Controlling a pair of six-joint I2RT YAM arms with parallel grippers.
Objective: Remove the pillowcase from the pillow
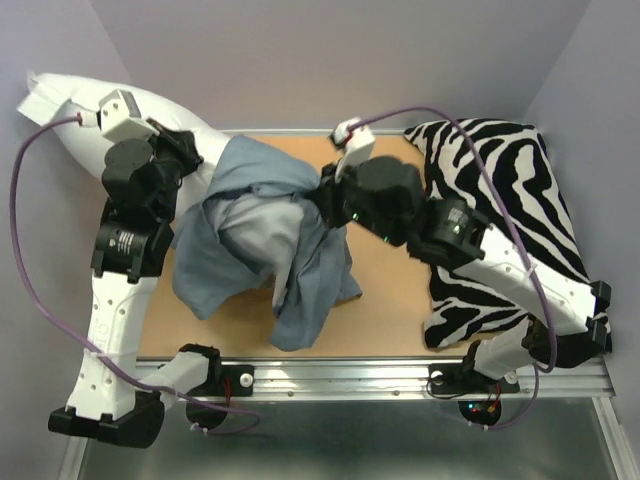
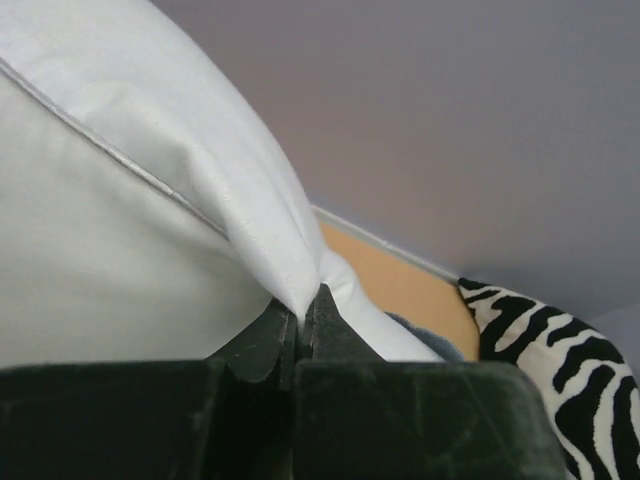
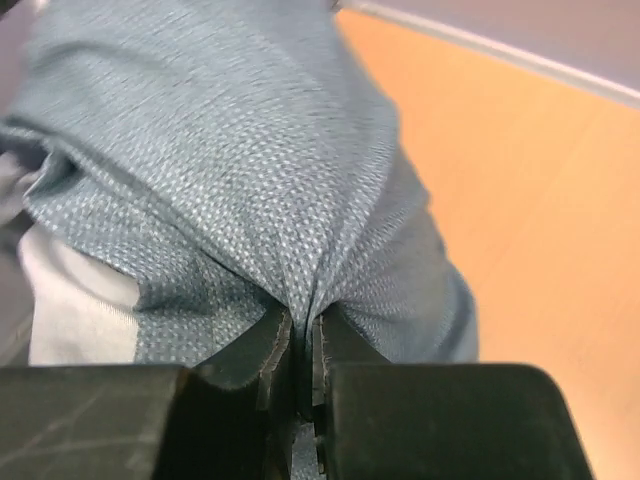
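Note:
The white pillow (image 1: 180, 112) lies at the far left, its far end sticking out past the table's corner. My left gripper (image 1: 192, 152) is shut on a pinched fold of the pillow (image 2: 120, 250); the fabric runs straight into the closed left gripper (image 2: 300, 315). The blue-grey pillowcase (image 1: 260, 240) is bunched in a crumpled heap mid-table over the pillow's near end, with a pale patch showing among its folds. On the heap's right side, my right gripper (image 1: 322, 195) is shut on a gathered pleat of the pillowcase (image 3: 230, 150), which is drawn into the closed right gripper (image 3: 300, 325).
A black-and-white zebra-print cushion (image 1: 500, 220) fills the right side of the wooden table (image 1: 400, 300) and shows in the left wrist view as the zebra cushion (image 2: 540, 340). A metal rail (image 1: 350, 375) runs along the near edge. Purple walls close in on three sides.

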